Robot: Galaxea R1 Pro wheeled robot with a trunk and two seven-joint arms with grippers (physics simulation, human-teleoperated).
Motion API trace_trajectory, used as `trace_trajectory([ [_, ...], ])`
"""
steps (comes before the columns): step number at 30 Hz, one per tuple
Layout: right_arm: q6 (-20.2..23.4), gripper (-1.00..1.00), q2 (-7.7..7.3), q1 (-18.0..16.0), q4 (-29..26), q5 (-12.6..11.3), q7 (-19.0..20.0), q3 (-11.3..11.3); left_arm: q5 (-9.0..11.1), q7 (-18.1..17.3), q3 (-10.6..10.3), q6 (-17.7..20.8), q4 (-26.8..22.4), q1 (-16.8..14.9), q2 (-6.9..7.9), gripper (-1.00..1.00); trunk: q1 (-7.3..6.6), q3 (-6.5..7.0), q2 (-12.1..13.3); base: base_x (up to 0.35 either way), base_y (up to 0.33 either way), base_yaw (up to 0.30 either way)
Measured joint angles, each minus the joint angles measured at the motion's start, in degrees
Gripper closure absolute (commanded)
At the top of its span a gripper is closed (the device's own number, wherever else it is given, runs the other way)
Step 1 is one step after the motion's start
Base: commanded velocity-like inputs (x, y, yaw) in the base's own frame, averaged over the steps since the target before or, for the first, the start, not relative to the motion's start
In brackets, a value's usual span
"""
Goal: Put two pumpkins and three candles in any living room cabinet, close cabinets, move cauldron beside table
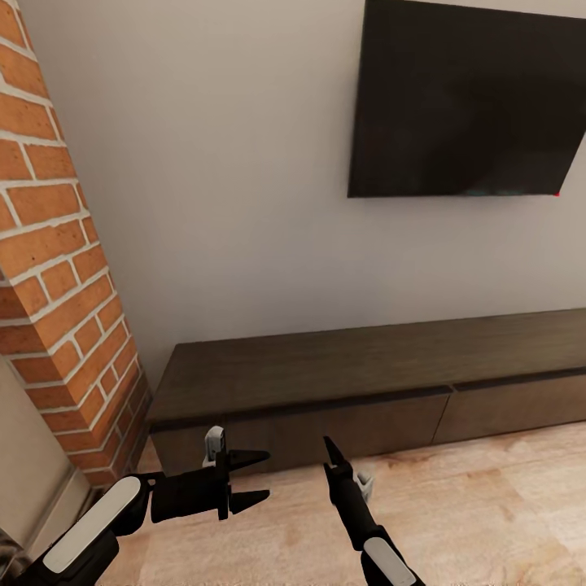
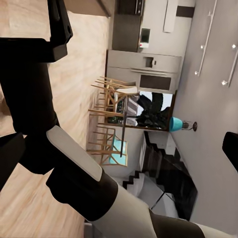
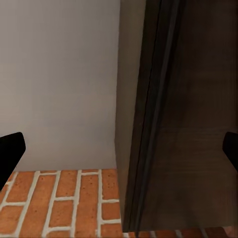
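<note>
Long, low dark-brown wood cabinet point(image 1: 366, 382) against grey wall, flat fronts flush shut, beneath black wall-mounted television point(image 1: 468, 98). Red brick column point(image 1: 57, 268) beside cabinet's left end. Left gripper point(image 1: 256, 478) and right gripper point(image 1: 335, 457) spread, empty, before its left front.

A plain pale grey wall point(image 1: 236, 203) carries a large dark television screen point(image 1: 472, 98), mounted high. At the left a red-brick column point(image 1: 57, 268) with pale mortar joints slants down to the light wood-plank floor point(image 1: 505, 505). The left wrist view shows a farther room: wooden chairs point(image 2: 106, 114) grouped at a table, a grey appliance wall point(image 2: 144, 67) with a built-in oven, a teal lamp point(image 2: 176, 124) beside a dark leafy plant point(image 2: 151, 114), and dark stairs point(image 2: 158, 168).
</note>
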Motion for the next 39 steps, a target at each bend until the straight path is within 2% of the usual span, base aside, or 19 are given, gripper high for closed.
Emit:
trace_trajectory([
  [12,0.0,-1.00,-0.16,0.0,0.0,0.0,0.0,0.0,0.0,0.0,0.0,0.0,0.0,0.0,0.00,-1.00,2.64,-2.15,-4.8,0.000,0.000,0.000],
  [21,-0.1,-1.00,-0.17,0.0,0.0,0.0,0.1,0.0,0.0,0.0,0.0,0.0,0.0,0.0,0.00,-1.00,2.88,-4.15,-4.9,0.000,0.000,0.000],
  [30,-0.1,-1.00,-0.17,0.0,0.0,0.0,0.1,0.0,0.0,0.0,0.0,0.0,-0.3,0.0,0.07,-1.00,2.87,-4.15,-4.9,0.004,0.000,0.000],
  [39,-0.1,-1.00,-0.16,0.0,0.0,0.0,0.1,0.0,0.0,0.0,0.0,0.0,-0.4,0.0,0.03,-1.00,2.86,-4.15,-5.0,0.129,0.000,0.000],
])
